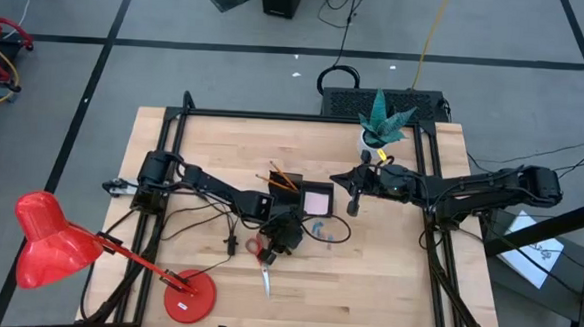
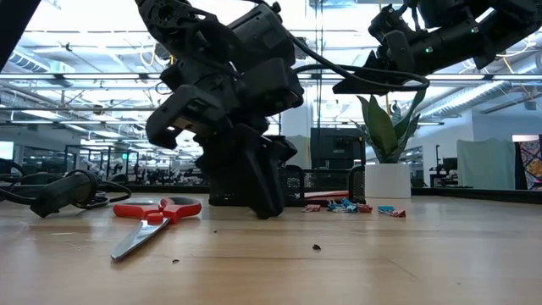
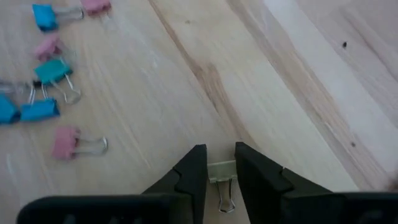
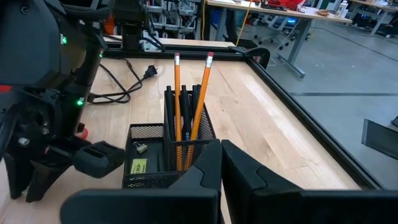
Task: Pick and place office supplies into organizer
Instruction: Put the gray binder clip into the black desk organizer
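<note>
My left gripper (image 3: 221,163) stands low on the table (image 1: 396,279), just near of the black mesh organizer (image 1: 305,196), part open around a small yellowish binder clip (image 3: 221,172). Several blue and pink clips (image 3: 46,81) lie loose on the wood beside it. Red-handled scissors (image 1: 264,262) lie flat to the left of the gripper. Orange pencils (image 4: 191,106) and black pens stand in the organizer's taller compartment; a pink pad (image 1: 317,200) lies in the lower one. My right gripper (image 4: 221,180) hovers shut above the table, right of the organizer. My left gripper has the clip's small body (image 3: 221,168) between its two fingertips (image 3: 194,163), one on each side. The fingers slant down from the table's left side. The clip's wire handles (image 3: 226,198) point back between the fingers. Clip and fingertips are down at the tabletop.
A white plant pot (image 1: 373,140) stands at the far edge behind the organizer. A red desk lamp (image 1: 57,246) fills the near left corner, its base (image 1: 189,296) near the front edge. Black cables (image 1: 204,214) run along the left arm. Bare wood lies near right.
</note>
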`<state>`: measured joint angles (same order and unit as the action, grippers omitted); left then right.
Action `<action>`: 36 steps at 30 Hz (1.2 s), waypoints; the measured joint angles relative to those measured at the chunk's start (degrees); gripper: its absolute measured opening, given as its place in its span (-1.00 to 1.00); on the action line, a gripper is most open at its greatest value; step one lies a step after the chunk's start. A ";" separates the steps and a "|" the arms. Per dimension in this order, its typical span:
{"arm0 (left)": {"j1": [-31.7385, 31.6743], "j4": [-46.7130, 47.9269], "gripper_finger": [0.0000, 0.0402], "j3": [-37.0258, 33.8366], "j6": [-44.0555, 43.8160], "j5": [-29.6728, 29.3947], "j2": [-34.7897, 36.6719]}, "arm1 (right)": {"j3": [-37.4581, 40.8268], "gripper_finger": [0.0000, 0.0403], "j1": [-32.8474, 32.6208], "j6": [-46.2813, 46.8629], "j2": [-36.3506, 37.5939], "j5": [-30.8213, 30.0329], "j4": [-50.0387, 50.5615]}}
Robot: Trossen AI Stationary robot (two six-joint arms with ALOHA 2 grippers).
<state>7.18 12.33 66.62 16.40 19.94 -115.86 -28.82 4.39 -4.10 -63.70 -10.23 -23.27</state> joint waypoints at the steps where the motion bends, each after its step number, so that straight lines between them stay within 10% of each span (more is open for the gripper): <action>1: 0.02 0.86 -0.54 -0.09 0.02 -0.64 0.61 | 0.00 -1.00 0.00 -0.01 -0.01 -0.01 0.00; 11: -1.70 10.18 -0.72 -0.29 3.17 -15.46 11.76 | 0.02 -1.00 0.00 -0.02 0.00 -0.03 0.00; 28: -9.36 8.97 -0.70 -0.14 4.11 -17.67 12.74 | 0.04 -1.00 0.00 -0.17 -0.02 -0.06 -0.01; 36: -9.49 8.86 -0.36 -0.03 3.00 -19.62 11.88 | 0.02 -1.00 0.01 -0.19 -0.02 -0.05 0.01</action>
<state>-2.31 21.19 66.59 19.40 0.32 -103.98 -28.80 4.40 -4.29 -63.72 -10.28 -23.26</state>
